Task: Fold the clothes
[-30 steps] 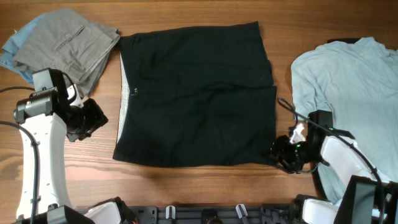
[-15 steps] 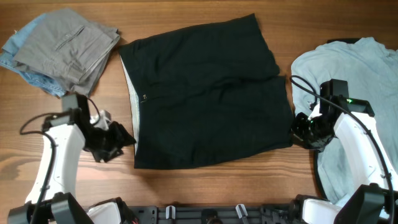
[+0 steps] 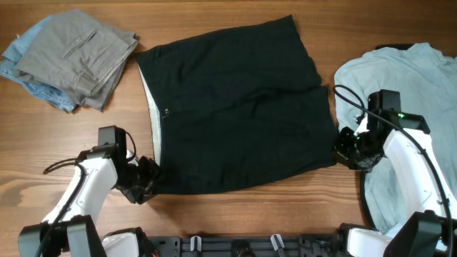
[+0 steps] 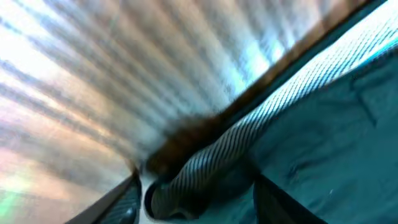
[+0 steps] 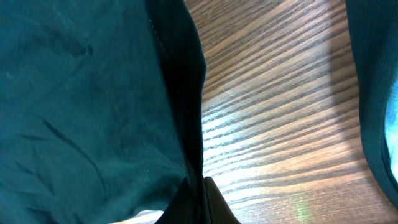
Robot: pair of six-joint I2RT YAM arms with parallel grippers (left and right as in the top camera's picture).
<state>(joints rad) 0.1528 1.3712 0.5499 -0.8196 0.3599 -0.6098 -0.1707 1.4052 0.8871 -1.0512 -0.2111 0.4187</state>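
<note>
Over the last second the black shorts [image 3: 235, 107] slid toward the right side of the tabletop [image 3: 250, 208] and turned a little, so the near-left corner now sits further in than it did. They went along with the right gripper [image 3: 345, 146], which rose from the near-right corner to the right edge and has not moved in the last half second. In the right wrist view the dark hem runs straight down into the fingertips, which look pinched together on it, so this gripper seems to be clamped on the shorts.

The left gripper [image 3: 148, 181] has swung from beside the pile at the far left down to the near-left corner of the shorts. Its wrist view is badly blurred, but two dark fingers show well apart with the striped waistband lining bunched between them, so it looks spread around the hem and not yet closed.

In my judgement the shorts are now placed for folding, lying flat in the middle, and the fold itself has not begun; once the left side closes, both sides will be held.

Counted: one pair of black shorts, one pair of grey trousers [image 3: 78, 50] folded at the far left, one blue denim piece [image 3: 16, 71] showing under them, one pale T-shirt [image 3: 407, 86] spread at the right, one dark piece showing under it; five garments, two grippers
</note>
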